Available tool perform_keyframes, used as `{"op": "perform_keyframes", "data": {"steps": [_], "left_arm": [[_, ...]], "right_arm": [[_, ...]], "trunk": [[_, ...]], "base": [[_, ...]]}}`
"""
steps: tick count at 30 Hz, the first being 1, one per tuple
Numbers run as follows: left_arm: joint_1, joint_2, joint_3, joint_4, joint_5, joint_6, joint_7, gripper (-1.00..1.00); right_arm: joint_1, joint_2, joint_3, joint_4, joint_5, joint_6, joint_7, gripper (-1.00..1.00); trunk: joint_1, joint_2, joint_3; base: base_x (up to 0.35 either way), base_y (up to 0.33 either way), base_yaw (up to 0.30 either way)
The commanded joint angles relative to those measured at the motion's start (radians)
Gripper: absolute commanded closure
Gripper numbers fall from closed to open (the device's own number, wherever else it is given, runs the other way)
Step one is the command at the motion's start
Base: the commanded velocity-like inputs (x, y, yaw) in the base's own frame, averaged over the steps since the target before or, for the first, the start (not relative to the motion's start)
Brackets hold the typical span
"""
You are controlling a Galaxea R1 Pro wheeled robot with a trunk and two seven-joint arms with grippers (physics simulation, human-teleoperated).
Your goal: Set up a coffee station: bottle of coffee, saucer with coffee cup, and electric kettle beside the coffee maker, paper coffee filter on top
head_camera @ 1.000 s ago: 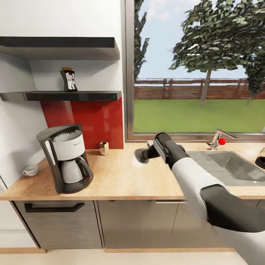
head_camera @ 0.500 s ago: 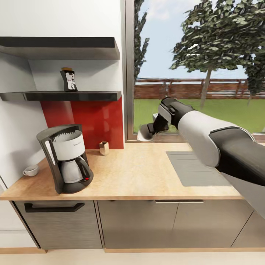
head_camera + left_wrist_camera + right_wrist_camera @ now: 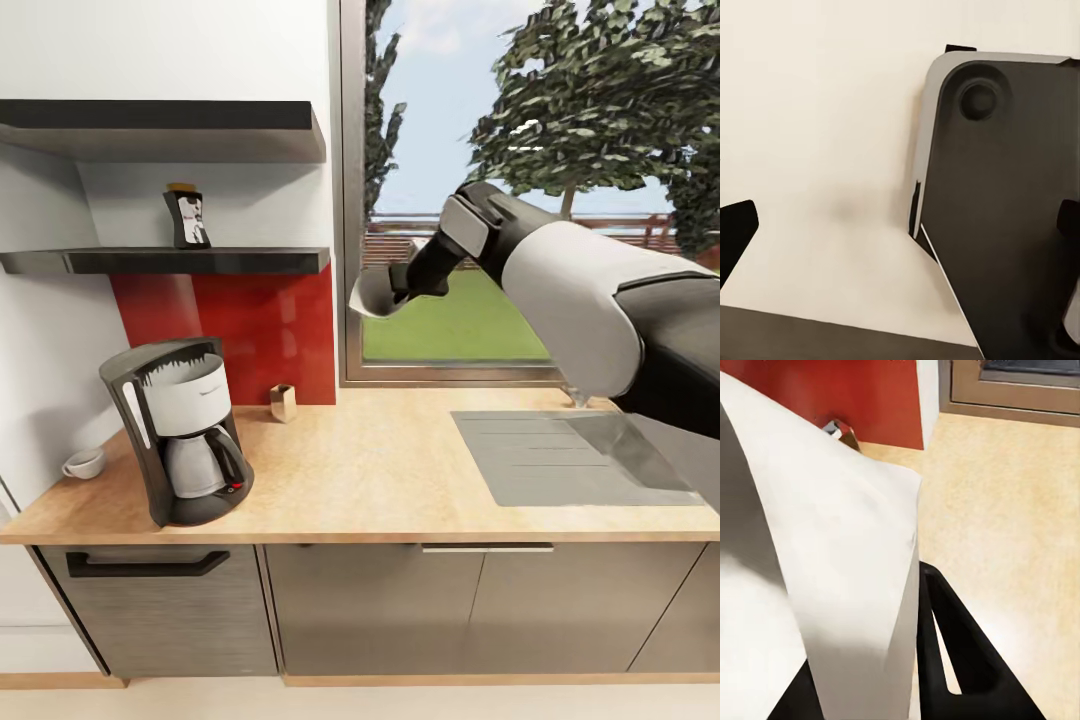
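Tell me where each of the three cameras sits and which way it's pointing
Head view: on the robot's head, facing the kitchen countertop, coffee maker and window; right arm raised, right gripper holding a paper coffee filter.
Left wrist view: on the left arm, facing a pale surface and a dark panel.
Right wrist view: on the right arm, facing the countertop past the filter.
Shared: filter, countertop.

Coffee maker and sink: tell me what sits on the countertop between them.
In the head view, only a small tan block by the red backsplash; otherwise bare countertop between coffee maker and sink.
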Motion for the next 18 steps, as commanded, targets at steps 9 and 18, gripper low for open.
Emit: {"op": "perform_keyframes", "data": {"steps": [9,18], "left_arm": [[0.001,0.000,-0.001,-0.001,0.010,0.000,-0.001,-1.00],[0.001,-0.012,-0.003,-0.001,0.002,-0.001,-0.006,-1.00]], "right_arm": [[-0.002,0.000,0.006,0.000,-0.010,0.003,0.165,1.00],[0.058,0.000,0.010,0.001,-0.007,0.003,0.187,1.00]], "trunk": [[0.000,0.000,0.000],[0.000,0.000,0.000]], "base": [[0.000,0.000,0.000],[0.000,0.000,0.000]]}}
